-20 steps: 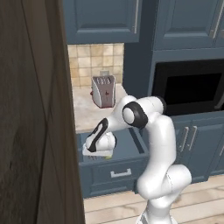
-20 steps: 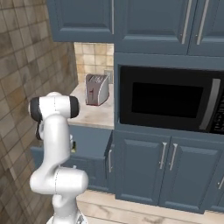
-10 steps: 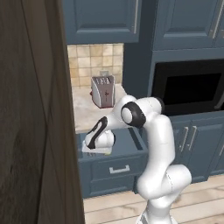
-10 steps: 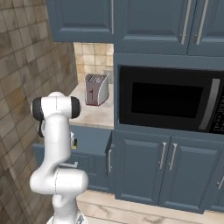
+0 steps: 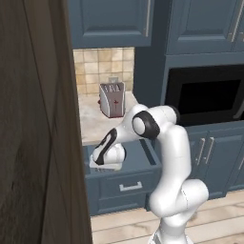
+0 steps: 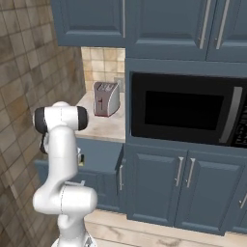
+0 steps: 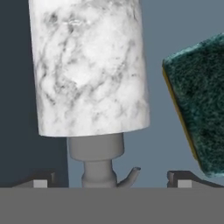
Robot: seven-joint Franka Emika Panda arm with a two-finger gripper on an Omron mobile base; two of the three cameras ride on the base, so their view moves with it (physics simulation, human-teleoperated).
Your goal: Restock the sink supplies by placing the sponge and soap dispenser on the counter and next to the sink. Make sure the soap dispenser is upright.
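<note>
The soap dispenser (image 7: pixel 87 65), a white marbled cylinder, lies in the open drawer (image 5: pixel 125 180) with its grey neck and pump pointing toward my fingertips. To its right the sponge (image 7: pixel 199 100) leans on edge, dark green face showing and a yellow strip along its side. My gripper (image 7: pixel 111 181) is open, one fingertip on each side of the pump and neither touching it. In the left base view my hand (image 5: pixel 107 152) reaches down into the drawer below the counter (image 5: pixel 90 121). The sink is out of view.
A silver toaster (image 5: pixel 112 99) stands at the back of the counter by the tiled wall. A black microwave (image 6: pixel 188 108) is built into the blue cabinets on the right. A dark wooden panel (image 5: pixel 33 143) closes off the left side.
The hand has shifted only slightly inside the drawer. The dispenser and sponge have not visibly moved.
</note>
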